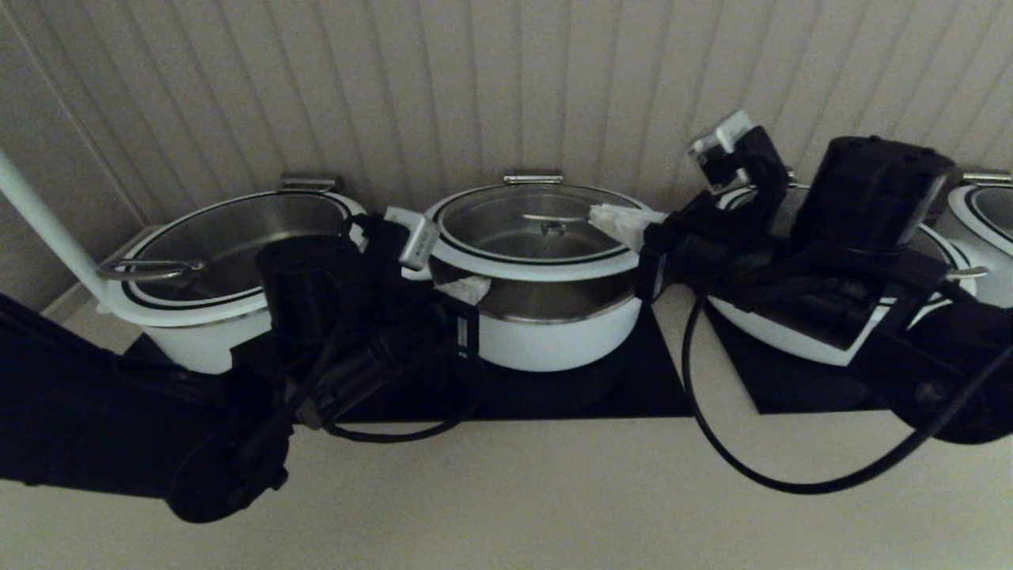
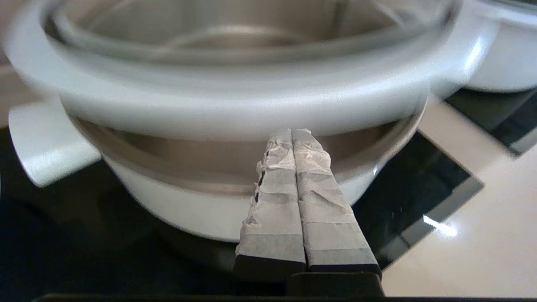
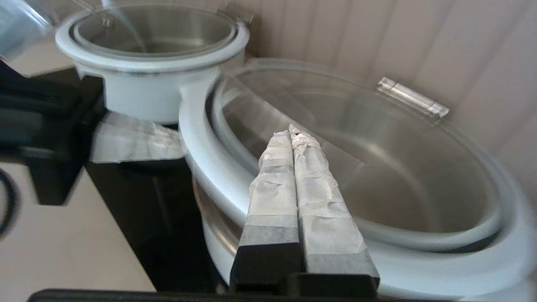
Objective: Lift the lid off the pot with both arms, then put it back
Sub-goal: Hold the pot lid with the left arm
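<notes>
The lid, glass with a broad white rim, sits raised over the middle white pot, and a steel band shows between them. My left gripper is shut, its wrapped tips tucked under the lid's left rim, just above the pot's wall near its stub handle. My right gripper is shut, its tips lying over the top of the lid's right rim. I cannot tell whether they touch it. The left gripper's pale tip also shows in the right wrist view.
A like white pot with a lid stands at the left, another behind my right arm, and one more at the far right. Black cooktop panels lie under them. A white pole stands at the left and the wall is close behind. Cables hang over the counter front.
</notes>
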You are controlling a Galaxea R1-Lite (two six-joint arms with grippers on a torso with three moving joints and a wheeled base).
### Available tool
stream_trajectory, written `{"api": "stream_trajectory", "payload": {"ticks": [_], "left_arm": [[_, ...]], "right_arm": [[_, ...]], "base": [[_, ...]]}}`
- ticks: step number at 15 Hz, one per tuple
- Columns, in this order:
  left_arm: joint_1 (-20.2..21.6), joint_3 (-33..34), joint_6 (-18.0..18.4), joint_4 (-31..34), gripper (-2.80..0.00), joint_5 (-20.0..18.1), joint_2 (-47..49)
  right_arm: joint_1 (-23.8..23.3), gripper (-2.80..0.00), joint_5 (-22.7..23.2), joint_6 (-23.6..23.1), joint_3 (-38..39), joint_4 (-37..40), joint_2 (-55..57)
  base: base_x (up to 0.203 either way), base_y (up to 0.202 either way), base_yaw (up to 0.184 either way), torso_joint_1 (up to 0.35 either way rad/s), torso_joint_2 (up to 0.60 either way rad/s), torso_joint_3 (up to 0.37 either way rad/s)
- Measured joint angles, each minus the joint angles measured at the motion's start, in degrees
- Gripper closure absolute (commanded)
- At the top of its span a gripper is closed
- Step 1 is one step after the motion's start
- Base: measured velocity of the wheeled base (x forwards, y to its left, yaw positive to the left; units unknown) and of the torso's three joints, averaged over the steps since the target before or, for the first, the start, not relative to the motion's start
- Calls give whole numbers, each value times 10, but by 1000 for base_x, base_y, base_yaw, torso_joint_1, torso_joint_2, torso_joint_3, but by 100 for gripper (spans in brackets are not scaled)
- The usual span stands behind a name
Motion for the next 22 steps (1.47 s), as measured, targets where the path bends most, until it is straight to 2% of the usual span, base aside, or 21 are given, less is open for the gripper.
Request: {"api": "stream_trajectory", "payload": {"ticks": [4,9,12,17,19,22], "left_arm": [[1,-7,-2,-18,0,1,8],[6,-6,-2,-18,0,2,9],[10,-5,-2,-19,0,4,9],[14,-8,-1,-21,0,5,14],[14,-8,-1,-23,0,5,18],[15,-9,-1,-47,0,5,27]], "right_arm": [[1,0,0,1,23,61,-62],[-7,0,-1,5,52,189,-174],[-10,0,0,42,91,246,-244],[-10,0,14,50,133,240,-273],[-10,0,14,50,134,200,-254],[-8,0,14,47,131,99,-201]], "base": [[0,0,0,0,0,0],[0,0,0,0,0,0],[0,0,0,0,0,0],[0,0,0,0,0,0],[0,0,0,0,0,0],[0,0,0,0,0,0]]}}
